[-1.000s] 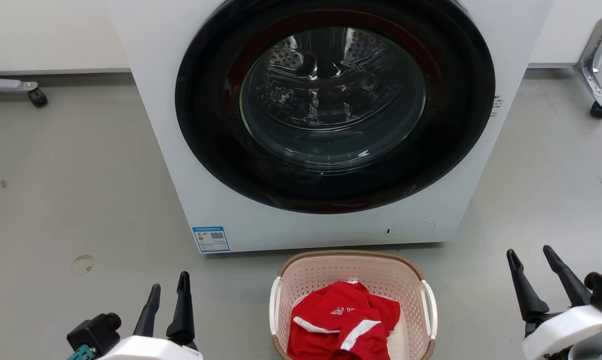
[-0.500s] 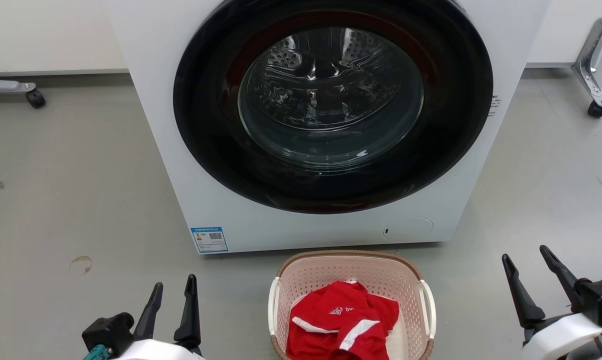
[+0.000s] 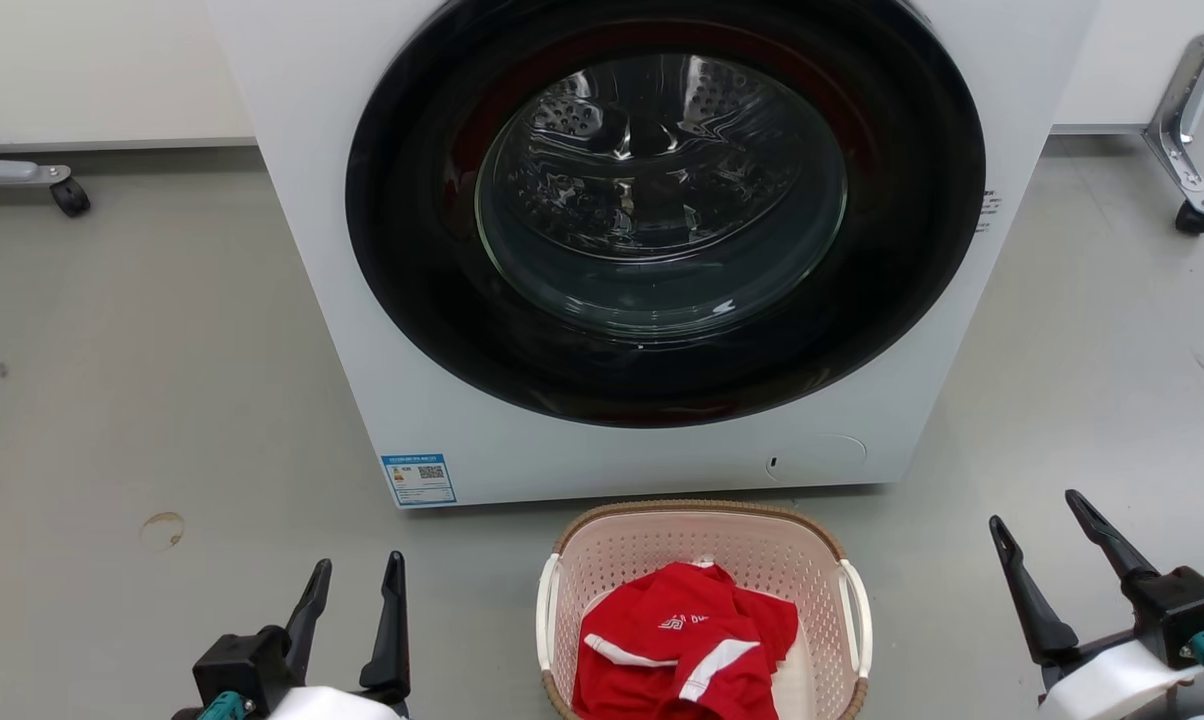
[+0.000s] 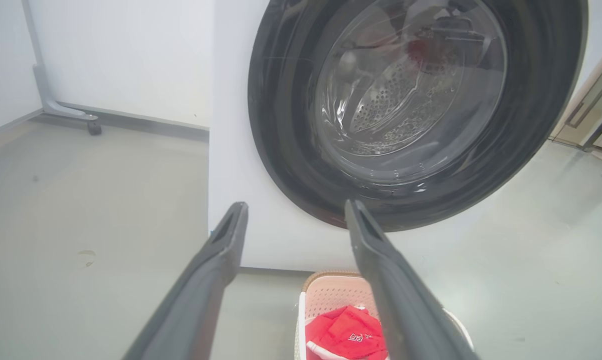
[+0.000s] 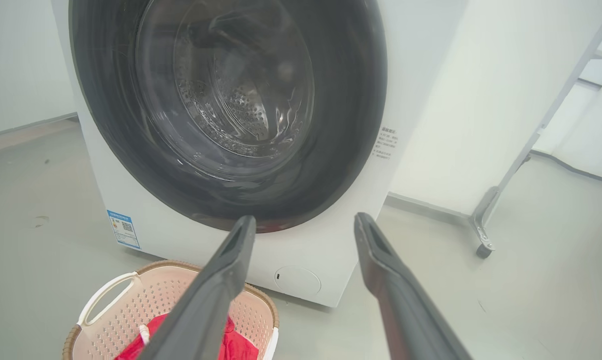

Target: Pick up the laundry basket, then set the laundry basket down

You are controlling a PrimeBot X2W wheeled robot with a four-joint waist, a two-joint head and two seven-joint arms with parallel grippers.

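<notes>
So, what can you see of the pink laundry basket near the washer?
The pale pink perforated plastic laundry basket is rounded-rectangular, with a brown woven-look rim and a white handle on each side. It stands upright on the grey floor, just in front of the white front-loading washer; whether they touch I cannot tell. A crumpled red garment with white stripes lies inside. The left claw and right claw are open, apart from it on either side.

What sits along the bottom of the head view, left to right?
left gripper → laundry basket → right gripper. Both grippers are open and apart from the basket.
</notes>
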